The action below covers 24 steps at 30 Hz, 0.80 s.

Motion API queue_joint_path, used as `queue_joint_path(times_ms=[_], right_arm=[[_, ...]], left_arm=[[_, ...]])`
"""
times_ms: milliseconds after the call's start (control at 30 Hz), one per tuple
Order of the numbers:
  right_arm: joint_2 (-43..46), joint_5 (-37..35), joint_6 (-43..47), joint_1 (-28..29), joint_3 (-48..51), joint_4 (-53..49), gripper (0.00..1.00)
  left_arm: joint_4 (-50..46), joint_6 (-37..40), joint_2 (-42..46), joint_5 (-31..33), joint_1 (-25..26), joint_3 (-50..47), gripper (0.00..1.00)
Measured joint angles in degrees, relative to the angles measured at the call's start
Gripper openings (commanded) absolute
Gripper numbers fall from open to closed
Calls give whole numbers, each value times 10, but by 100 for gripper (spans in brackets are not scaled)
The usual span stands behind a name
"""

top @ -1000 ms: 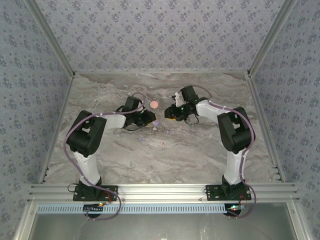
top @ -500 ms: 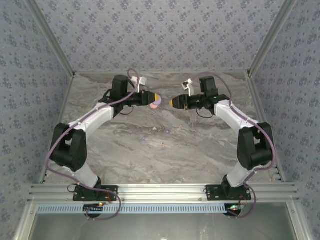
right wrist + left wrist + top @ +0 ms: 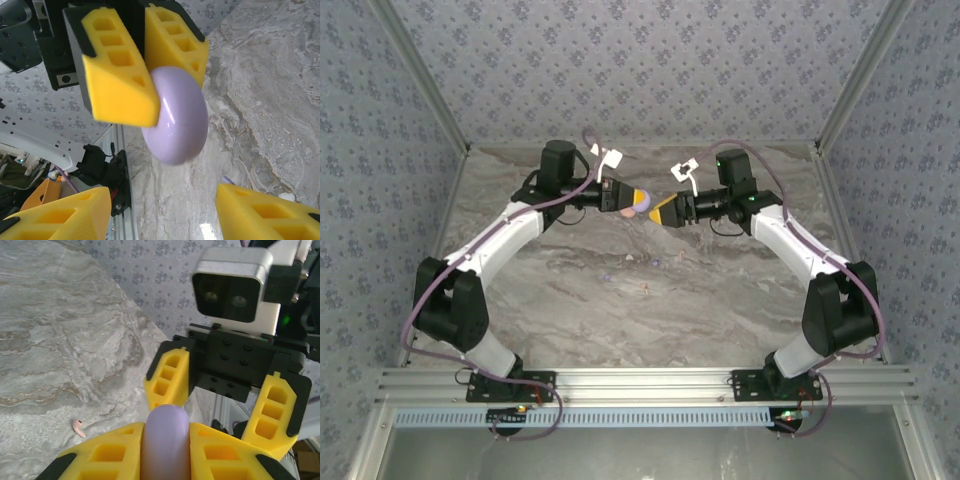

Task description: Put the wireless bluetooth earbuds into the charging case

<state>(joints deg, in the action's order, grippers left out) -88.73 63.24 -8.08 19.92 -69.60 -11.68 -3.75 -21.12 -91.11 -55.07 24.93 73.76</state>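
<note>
In the top view the left arm (image 3: 495, 235) reaches from the lower left towards the upper middle of the frame, and its left end effector (image 3: 636, 199) hangs above the counter (image 3: 740, 300). Its yellow fingers (image 3: 120, 87) are clamped shut on the rounded lilac charging case (image 3: 182, 117), gripping it by its two flat faces so that most of the case projects beyond the fingertips. Below the two end effectors, in the middle of the top view, the wireless bluetooth earbuds (image 3: 655, 263) lie loose on the counter as tiny lilac and pink pieces, each apart from the others and well apart from the case. One pink earbud (image 3: 78, 427) appears on the marble surface at the lower left of the left wrist view. Just right of the case, the right end effector (image 3: 659, 210) faces the left one tip to tip. Its jaws stand spread wide and hold nothing, and its fingers (image 3: 265, 215) sit near the case without touching it
</note>
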Motion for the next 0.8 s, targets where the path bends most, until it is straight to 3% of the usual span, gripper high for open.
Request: queue_joint_path(times_ms=[667, 800], right_arm=[[-9, 36, 7, 9, -20, 0, 46], [-10, 37, 10, 9, -21, -1, 39]], left_arm=[[-44, 42, 8, -24, 21, 23, 15], [-52, 46, 8, -25, 23, 24, 15]])
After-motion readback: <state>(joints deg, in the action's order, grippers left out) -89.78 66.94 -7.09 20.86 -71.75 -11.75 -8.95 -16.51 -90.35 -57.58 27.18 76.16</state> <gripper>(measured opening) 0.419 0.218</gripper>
